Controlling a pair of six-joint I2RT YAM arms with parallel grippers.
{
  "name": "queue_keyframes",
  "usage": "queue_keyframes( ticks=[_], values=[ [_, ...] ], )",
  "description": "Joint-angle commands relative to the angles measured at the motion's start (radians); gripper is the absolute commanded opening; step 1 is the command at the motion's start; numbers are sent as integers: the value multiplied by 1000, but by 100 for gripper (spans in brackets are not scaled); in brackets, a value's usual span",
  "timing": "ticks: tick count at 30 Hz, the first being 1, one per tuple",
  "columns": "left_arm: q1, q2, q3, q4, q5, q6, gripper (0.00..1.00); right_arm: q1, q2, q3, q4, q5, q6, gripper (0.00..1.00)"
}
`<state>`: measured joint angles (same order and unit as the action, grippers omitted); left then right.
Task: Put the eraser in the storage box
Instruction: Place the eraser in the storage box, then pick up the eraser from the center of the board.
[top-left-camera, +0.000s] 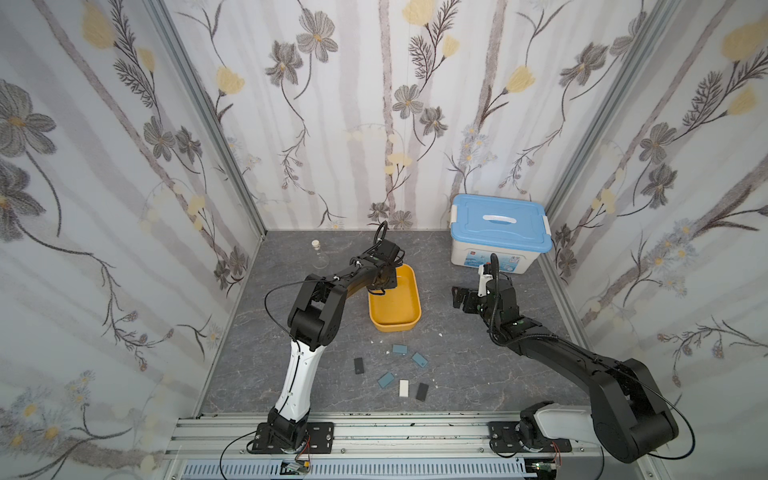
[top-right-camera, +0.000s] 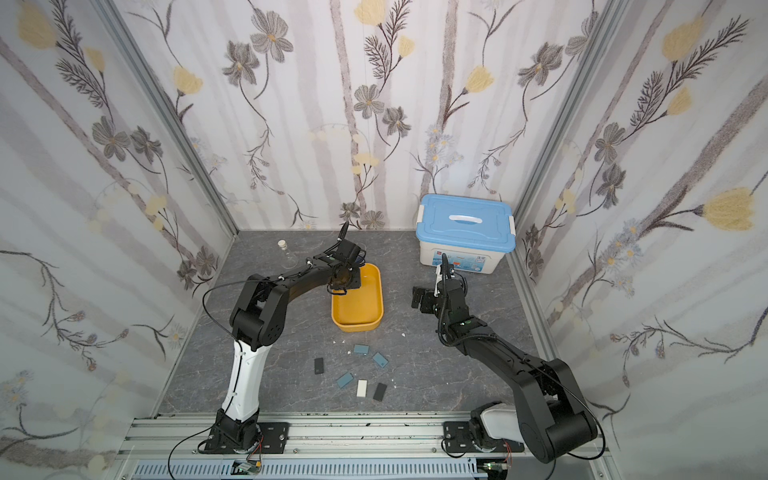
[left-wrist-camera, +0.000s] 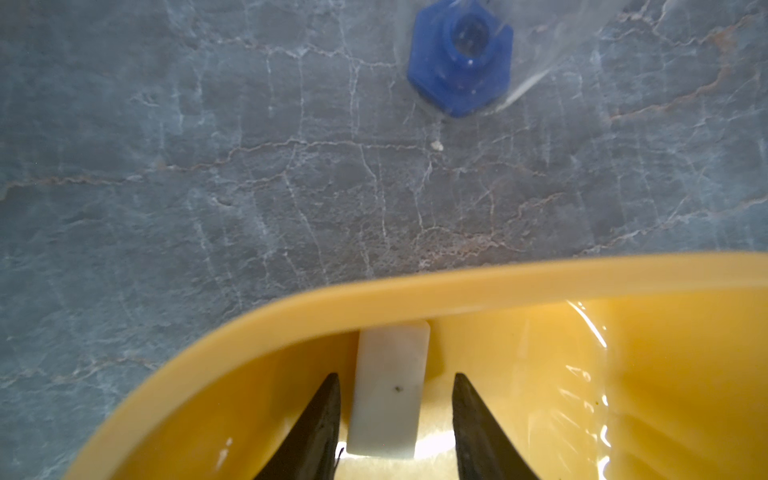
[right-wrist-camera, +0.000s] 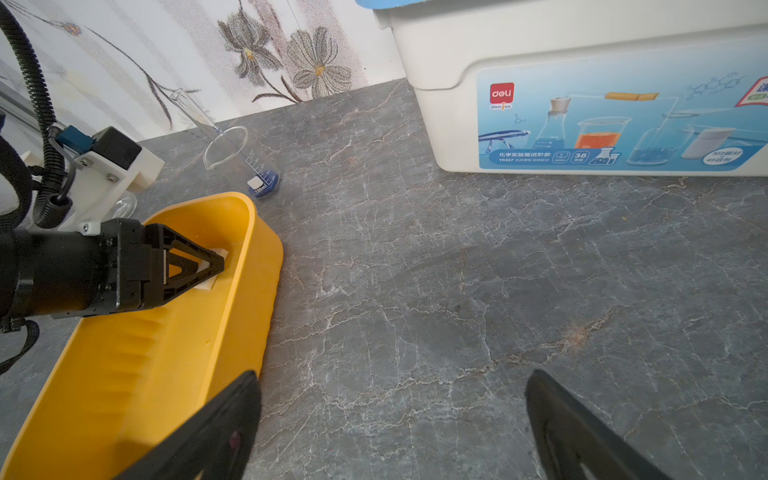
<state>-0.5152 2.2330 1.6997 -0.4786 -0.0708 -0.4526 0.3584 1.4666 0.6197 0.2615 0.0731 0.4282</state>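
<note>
The storage box (top-left-camera: 392, 309) (top-right-camera: 357, 309) is a yellow-orange tub in the middle of the table. My left gripper (top-left-camera: 380, 286) (top-right-camera: 343, 284) reaches down into its far end. In the left wrist view a white eraser (left-wrist-camera: 388, 390) lies on the tub floor against the wall (left-wrist-camera: 498, 282). It sits between the parted fingers of the left gripper (left-wrist-camera: 395, 376), with a clear gap on one side. The right wrist view shows the eraser (right-wrist-camera: 208, 284) under that gripper (right-wrist-camera: 218, 262). My right gripper (top-left-camera: 457, 297) (right-wrist-camera: 392, 374) hovers open and empty to the right of the tub.
Several small blue, black and white blocks (top-left-camera: 400, 349) lie scattered in front of the tub. A white box with a light-blue lid (top-left-camera: 498, 232) stands at the back right. A glass flask (top-left-camera: 319, 255) stands back left, and a blue-based measuring glass (right-wrist-camera: 264, 185) is behind the tub.
</note>
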Motion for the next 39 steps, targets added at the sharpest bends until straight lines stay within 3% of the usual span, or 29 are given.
queue_keyframes(
  ticks=[1, 5, 9, 13, 15, 21, 29, 34, 39],
  values=[
    [0, -15, 11, -18, 1, -17, 47, -1, 0, 13, 17, -9, 0, 100],
    [-14, -62, 14, -23, -8, -12, 55, -1, -9, 12, 16, -9, -5, 100],
    [-48, -130, 39, -60, -47, 11, 75, 1, -15, 11, 14, -11, -6, 100],
    [-84, -224, 48, -116, -105, 44, 85, 2, -25, 4, 14, -14, -8, 100],
    [-98, -289, 35, -157, -141, 45, 86, 4, -31, 2, 13, -17, -11, 100],
    [-135, -629, -212, -325, -278, -9, 86, 14, -48, -21, 16, -22, -11, 100],
    [-219, -1040, -643, -433, -148, -193, 89, 25, -40, -71, 35, -32, -5, 100],
    [-265, -1141, -851, -372, -103, -307, 90, 29, -37, -71, 35, -30, -2, 100],
    [-308, -1079, -913, -316, -99, -363, 89, 33, -50, -68, 17, -21, -5, 100]
  ],
)
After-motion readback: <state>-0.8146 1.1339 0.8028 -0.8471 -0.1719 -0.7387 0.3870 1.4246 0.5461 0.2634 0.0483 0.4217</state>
